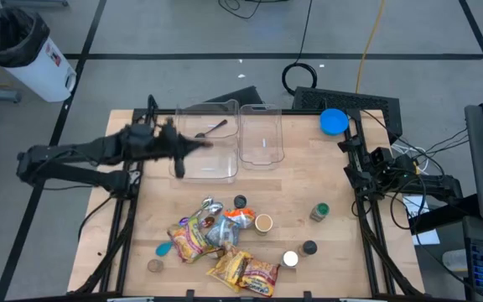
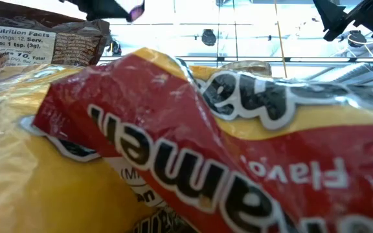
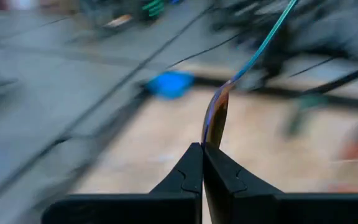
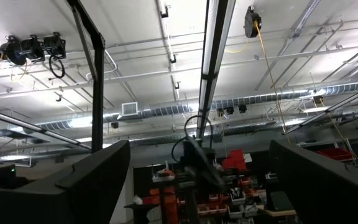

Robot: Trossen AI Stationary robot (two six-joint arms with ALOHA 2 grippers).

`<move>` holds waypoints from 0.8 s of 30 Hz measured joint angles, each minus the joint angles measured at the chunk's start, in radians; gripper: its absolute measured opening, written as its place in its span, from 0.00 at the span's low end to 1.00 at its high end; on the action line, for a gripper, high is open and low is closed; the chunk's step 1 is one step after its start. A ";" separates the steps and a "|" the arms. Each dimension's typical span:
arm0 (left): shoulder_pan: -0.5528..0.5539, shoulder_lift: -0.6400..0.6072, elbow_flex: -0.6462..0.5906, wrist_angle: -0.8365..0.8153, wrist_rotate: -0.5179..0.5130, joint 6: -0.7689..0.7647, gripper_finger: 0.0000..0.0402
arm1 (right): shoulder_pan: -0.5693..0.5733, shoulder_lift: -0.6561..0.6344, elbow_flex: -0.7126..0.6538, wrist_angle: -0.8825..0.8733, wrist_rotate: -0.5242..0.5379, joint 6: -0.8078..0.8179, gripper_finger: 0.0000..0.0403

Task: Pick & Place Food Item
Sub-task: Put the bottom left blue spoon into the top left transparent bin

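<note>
Left gripper [image 1: 193,144]: over left bin [image 1: 225,172], clamped on spoon [image 3: 219,106].
Right gripper [image 1: 360,172]: parked right, fingers apart.
Packets [image 1: 225,252]: near centre.
Low view: blocked by ramen packet [image 2: 238,155].

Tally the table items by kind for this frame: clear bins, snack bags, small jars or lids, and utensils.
Clear bins: 3
Snack bags: about 5, piled, so the count is uncertain
Small jars or lids: about 8, counting the blue lid
Spoon, held in the left gripper: 1
Total: about 17
</note>
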 joint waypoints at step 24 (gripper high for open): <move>0.600 0.602 0.048 0.008 -0.118 0.344 0.01 | 0.000 0.000 0.000 0.000 0.000 0.000 0.94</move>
